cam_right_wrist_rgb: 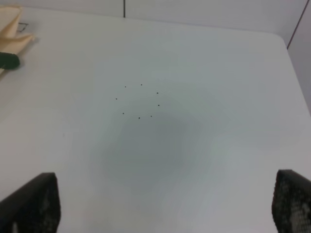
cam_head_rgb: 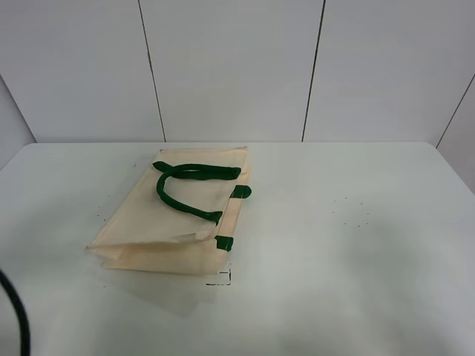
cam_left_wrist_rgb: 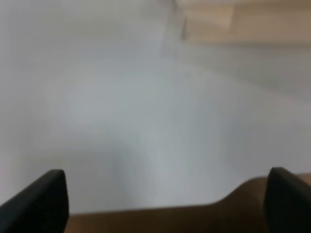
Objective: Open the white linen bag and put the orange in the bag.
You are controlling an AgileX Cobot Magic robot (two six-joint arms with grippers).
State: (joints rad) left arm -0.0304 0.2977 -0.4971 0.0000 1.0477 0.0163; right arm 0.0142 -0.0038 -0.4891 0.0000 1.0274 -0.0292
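Note:
The white linen bag (cam_head_rgb: 174, 222) lies flat on the table (cam_head_rgb: 356, 245), left of center, with its dark green strap handles (cam_head_rgb: 185, 185) on top. A corner of it shows in the right wrist view (cam_right_wrist_rgb: 12, 29), and a blurred cream patch (cam_left_wrist_rgb: 233, 19) shows in the left wrist view. The orange is not in view in any frame. My left gripper (cam_left_wrist_rgb: 167, 201) is open and empty over bare table. My right gripper (cam_right_wrist_rgb: 163, 204) is open and empty over the table's right part. Neither gripper shows in the exterior view.
A black cable (cam_head_rgb: 16, 311) curves in at the front left corner. Small black dots (cam_right_wrist_rgb: 141, 99) mark the table to the right of the bag. A white panelled wall (cam_head_rgb: 237, 67) stands behind the table. A blurred tan band (cam_left_wrist_rgb: 194, 216) crosses the left wrist view.

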